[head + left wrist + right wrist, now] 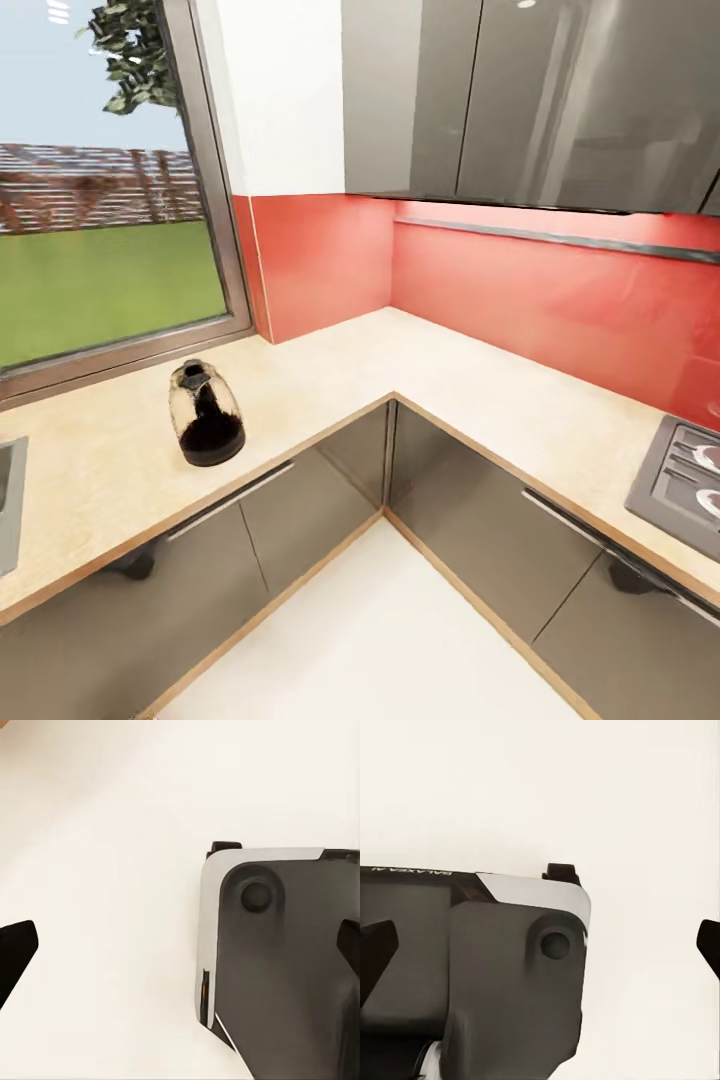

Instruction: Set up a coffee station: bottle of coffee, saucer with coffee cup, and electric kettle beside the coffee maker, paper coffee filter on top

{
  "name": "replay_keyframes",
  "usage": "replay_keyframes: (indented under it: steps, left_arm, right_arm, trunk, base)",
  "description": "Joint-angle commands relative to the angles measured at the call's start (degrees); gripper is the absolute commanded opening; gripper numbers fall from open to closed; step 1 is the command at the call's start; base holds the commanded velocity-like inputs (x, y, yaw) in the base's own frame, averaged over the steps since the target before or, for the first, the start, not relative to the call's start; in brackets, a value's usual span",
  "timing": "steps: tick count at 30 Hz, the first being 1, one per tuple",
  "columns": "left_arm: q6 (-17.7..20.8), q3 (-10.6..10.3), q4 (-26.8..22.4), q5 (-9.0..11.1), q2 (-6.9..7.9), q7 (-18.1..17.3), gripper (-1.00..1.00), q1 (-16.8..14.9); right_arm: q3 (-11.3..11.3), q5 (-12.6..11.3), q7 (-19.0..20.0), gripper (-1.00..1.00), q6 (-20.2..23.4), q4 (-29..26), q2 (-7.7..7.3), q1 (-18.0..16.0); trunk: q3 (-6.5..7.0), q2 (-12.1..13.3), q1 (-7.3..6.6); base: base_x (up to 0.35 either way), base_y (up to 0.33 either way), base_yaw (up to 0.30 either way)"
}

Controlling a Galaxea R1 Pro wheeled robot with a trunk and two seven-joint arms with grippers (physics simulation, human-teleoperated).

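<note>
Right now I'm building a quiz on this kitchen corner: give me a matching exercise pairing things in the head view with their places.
Things:
1. electric kettle
2. stove
3. window
4. upper cabinets

Places:
A. on the countertop at the right edge
B. above the red backsplash
C. on the countertop's left run, upright
D. in the wall behind the left run

Pairs: 1-C, 2-A, 3-D, 4-B

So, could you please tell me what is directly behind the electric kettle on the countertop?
Behind the electric kettle lies bare countertop, then the window and its grey sill. The strip of counter right behind its base is hidden.
</note>
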Motion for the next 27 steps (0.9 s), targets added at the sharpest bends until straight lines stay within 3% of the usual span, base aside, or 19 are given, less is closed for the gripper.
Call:
replay_keyframes:
  steps: [1,15,23,27]
  left_arm:
    - [0.0,0.5,-0.1,-0.2,-0.04,-0.4,1.0,0.0]
    - [0.0,0.8,-0.1,-0.2,0.03,-0.4,1.0,0.0]
    - [0.3,1.0,1.8,0.1,0.63,0.0,1.0,0.1]
    - [0.4,0.5,5.9,-0.1,0.3,5.4,1.0,0.2]
  right_arm:
    - [0.5,-0.6,-0.1,1.0,0.3,-0.1,0.01,0.0]
    - [0.5,-0.6,-0.1,1.0,0.3,-0.1,0.01,0.0]
    - [0.6,-0.5,-0.1,1.0,0.3,-0.1,0.01,0.0]
    - [0.6,-0.5,0.0,1.0,0.3,-0.1,0.01,0.0]
  trunk:
    - [-0.1,-0.1,0.03]
    - [-0.1,-0.1,0.03]
    - [-0.1,-0.1,0.03]
    - [-0.1,-0.1,0.03]
  base:
    - [0.0,-0.276,0.24]
    - [0.0,-0.274,0.24]
    - [0.0,-0.064,0.24]
    - [0.0,-0.003,0.24]
